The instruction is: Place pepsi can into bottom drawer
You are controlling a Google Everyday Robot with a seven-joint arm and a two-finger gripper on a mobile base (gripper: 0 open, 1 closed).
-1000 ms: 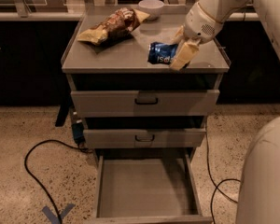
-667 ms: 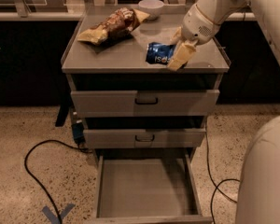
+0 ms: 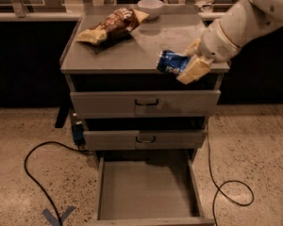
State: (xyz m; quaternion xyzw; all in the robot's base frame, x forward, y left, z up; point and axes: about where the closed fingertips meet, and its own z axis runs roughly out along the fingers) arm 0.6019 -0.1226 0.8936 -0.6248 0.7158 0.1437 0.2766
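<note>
Camera view | your gripper (image 3: 185, 63) is at the cabinet top's (image 3: 132, 51) front right edge | fingers pinching the pepsi can (image 3: 170, 62), can lying sideways | bottom drawer (image 3: 146, 192) stands open below | chip bag (image 3: 111, 26) and white bowl (image 3: 150, 6) further back.

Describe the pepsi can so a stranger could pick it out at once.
Find the grey three-drawer cabinet and look at the front right edge of its top. There the robot's hand grips a small blue pepsi can. The brown chip bag and white bowl further back are its only neighbours, neither blue.
</note>
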